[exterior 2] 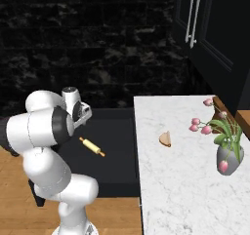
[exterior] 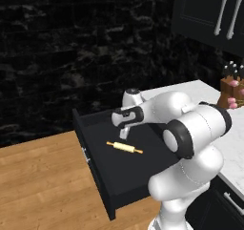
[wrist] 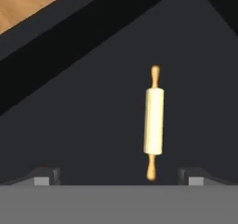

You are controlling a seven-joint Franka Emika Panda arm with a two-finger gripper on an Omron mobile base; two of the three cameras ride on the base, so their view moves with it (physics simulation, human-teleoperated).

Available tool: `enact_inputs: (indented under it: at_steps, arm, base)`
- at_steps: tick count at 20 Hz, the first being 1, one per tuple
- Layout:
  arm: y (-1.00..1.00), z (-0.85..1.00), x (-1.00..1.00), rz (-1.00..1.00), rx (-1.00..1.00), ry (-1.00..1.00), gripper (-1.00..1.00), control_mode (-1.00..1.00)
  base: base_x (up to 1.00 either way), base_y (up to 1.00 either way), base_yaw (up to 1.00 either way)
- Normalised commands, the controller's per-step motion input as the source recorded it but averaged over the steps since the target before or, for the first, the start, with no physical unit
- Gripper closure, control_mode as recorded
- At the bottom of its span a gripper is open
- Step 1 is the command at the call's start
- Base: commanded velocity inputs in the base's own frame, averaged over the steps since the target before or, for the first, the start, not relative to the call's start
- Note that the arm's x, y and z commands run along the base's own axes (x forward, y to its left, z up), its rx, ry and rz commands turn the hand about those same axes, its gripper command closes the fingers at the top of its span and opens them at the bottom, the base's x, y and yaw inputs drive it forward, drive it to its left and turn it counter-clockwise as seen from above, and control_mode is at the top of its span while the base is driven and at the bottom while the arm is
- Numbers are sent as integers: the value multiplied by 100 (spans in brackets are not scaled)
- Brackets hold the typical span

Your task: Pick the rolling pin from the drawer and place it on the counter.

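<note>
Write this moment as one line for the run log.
phase: approach | gripper: open, above drawer, holding nothing | rolling pin: lying flat in drawer | counter: no pin yet

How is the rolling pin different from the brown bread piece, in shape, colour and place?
The rolling pin is a slim cylinder with thin handles; the bread piece is a half-round wedge. The rolling pin has a pale cream barrel and orange-tan handles; the bread piece is plain brown. The rolling pin lies inside the open black drawer; the bread piece lies on the white marble counter. Both are small and lie untouched.
</note>
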Motion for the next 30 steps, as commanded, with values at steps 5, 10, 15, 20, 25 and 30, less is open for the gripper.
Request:
enact_inputs:
  at_steps: [5, 10, 15, 20, 25, 30]
  arm:
    - [13, -59, 3, 19, -28, 2, -100, -100]
    - [-3, -55, 41, 5, -1, 1, -100, -100]
    - [0, -33, 58, 0, 0, 8, -100, -100]
    - [0, -4, 44, -7, 0, 14, -100, -100]
    - [-4, -6, 36, -11, 0, 15, -100, -100]
    - [-16, -32, 25, -12, 0, 12, -100, -100]
  base:
    - [0, 0, 0]
    - [0, 0, 0]
    - [0, 0, 0]
    - [0, 0, 0]
    - [0, 0, 0]
    - [0, 0, 0]
